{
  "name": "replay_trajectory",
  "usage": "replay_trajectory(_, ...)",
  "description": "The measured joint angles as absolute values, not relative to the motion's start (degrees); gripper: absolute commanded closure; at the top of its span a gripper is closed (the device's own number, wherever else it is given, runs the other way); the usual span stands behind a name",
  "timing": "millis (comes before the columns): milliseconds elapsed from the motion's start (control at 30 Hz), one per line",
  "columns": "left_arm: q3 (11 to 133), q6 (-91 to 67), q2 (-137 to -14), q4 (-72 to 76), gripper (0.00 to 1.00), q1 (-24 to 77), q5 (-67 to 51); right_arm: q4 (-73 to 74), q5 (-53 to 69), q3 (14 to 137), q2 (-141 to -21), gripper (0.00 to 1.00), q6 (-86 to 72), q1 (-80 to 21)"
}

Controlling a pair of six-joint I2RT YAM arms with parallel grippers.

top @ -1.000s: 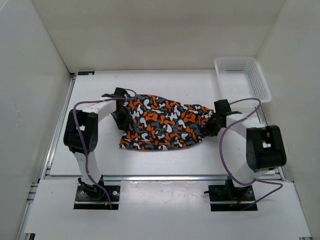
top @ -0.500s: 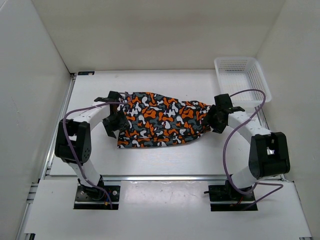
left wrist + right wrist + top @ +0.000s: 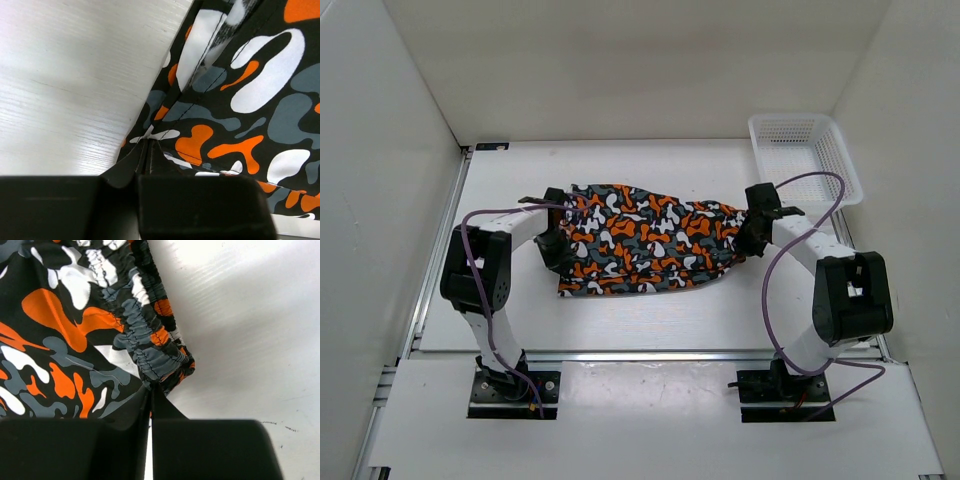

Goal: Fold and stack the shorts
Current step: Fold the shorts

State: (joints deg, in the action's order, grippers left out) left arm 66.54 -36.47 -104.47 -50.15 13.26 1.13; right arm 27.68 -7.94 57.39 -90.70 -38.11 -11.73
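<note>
The shorts (image 3: 642, 238) lie folded over across the middle of the table, camouflage print in orange, white, grey and black. My left gripper (image 3: 557, 248) sits at their left edge. In the left wrist view its fingertips (image 3: 148, 145) are pressed together on the fabric's edge (image 3: 240, 100). My right gripper (image 3: 750, 238) is at the right end, by the gathered waistband (image 3: 145, 340). Its tips (image 3: 151, 389) meet on the waistband's corner. Both grippers are shut on the cloth, low over the table.
A white mesh basket (image 3: 805, 160) stands at the back right, just beyond the right arm. White walls close in the table (image 3: 650, 305) on the left, back and right. The purple cables loop over both arms.
Both grippers let go and opened just off the shorts' ends, then moved back in and shut on the edges. The shorts dropped flatter and now lie folded.
</note>
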Motion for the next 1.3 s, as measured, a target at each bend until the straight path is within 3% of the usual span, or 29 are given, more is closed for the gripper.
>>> replay_trajectory(300,67.81,-36.93,-102.63,-51.20,0.89,13.34,1.61,29.15,-8.67,58.81,-89.52,1.00,-37.12,-11.75)
replay_trajectory(733,83.42,-36.45,-88.92,-59.40,0.89,11.97,3.73,32.10,-10.24,67.59,-84.27,1.00,-36.64,-11.94)
replay_trajectory(1000,64.01,-40.29,-76.99,-56.84,0.89,15.05,1.78,31.94,-10.39,57.41,-75.55,1.00,-37.12,-12.27)
replay_trajectory(1033,60.77,-40.93,-77.34,-55.90,0.89,15.27,1.37,31.77,-10.22,55.81,-75.96,0.92,-37.10,-12.27)
replay_trajectory(1100,55.48,-41.67,-79.50,-54.43,0.53,15.35,0.62,31.59,-9.23,53.23,-77.56,0.65,-36.97,-12.29)
replay_trajectory(1133,53.76,-41.45,-80.71,-54.06,0.31,15.35,0.69,31.57,-9.13,52.31,-78.78,0.52,-36.93,-12.34)
replay_trajectory(1167,52.56,-41.65,-82.13,-54.02,0.17,15.33,0.67,31.53,-9.02,51.68,-79.94,0.32,-36.69,-12.34)
replay_trajectory(1200,51.96,-41.65,-83.50,-53.91,0.08,15.33,0.62,31.57,-8.91,51.27,-80.86,0.26,-37.04,-12.32)
replay_trajectory(1300,51.92,-41.82,-85.86,-52.99,0.07,15.18,0.67,31.57,-8.64,50.76,-82.21,0.20,-36.73,-12.25)
